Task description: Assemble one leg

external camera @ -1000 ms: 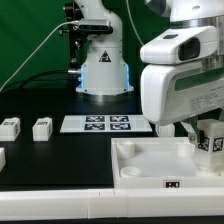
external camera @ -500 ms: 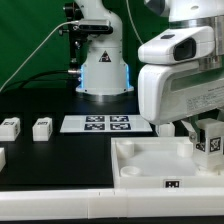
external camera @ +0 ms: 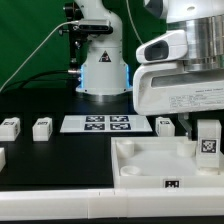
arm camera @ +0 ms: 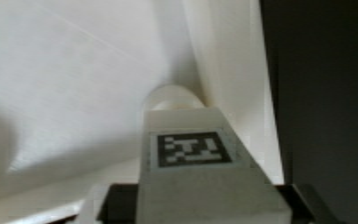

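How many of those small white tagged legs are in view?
4 for sure: two legs at the exterior view's left, one cut off at that edge, one leg in the gripper at the tabletop. A tagged block beside the marker board may be a fifth.

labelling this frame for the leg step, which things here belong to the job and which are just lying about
In the job: gripper, held leg, tabletop.
Lying about: spare legs, marker board.
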Controlling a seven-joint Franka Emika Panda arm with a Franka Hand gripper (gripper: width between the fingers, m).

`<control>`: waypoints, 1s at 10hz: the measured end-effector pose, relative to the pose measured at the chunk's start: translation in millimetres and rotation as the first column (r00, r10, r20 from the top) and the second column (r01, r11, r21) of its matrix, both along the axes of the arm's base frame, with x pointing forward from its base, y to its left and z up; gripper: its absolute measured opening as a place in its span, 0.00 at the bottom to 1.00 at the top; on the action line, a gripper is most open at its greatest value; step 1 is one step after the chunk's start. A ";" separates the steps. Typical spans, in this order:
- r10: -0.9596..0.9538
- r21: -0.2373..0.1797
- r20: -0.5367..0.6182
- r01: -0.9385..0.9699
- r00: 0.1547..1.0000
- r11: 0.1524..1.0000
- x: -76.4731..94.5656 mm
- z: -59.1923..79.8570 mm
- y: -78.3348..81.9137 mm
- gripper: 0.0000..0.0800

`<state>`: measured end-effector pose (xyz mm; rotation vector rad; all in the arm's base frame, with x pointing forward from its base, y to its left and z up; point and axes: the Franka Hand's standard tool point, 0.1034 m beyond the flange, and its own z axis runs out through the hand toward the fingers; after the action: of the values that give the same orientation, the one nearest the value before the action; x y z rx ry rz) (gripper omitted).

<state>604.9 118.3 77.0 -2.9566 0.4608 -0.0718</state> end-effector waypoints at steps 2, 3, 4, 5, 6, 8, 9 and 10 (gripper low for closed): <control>-0.300 0.012 -0.044 0.301 0.953 0.953 -0.1 0.2 0.1 0.37; -0.422 0.014 -0.066 0.423 0.904 0.906 -0.7 0.1 0.7 0.37; -0.524 0.015 -0.086 0.527 0.847 0.850 -1.2 -0.2 1.4 0.37; -0.610 0.016 -0.106 0.614 0.786 0.789 -1.5 -0.4 2.5 0.37; -0.689 0.014 -0.125 0.695 0.714 0.719 -1.9 -0.5 3.9 0.37; -0.689 0.014 -0.126 0.696 0.713 0.718 -2.3 -0.6 5.8 0.49; -0.687 0.014 -0.126 0.694 0.715 0.720 -2.6 -0.6 7.5 0.66; -0.659 0.016 -0.120 0.665 0.742 0.746 -2.9 -0.6 8.9 0.66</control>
<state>601.9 127.2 76.4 -2.5819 1.4873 0.0253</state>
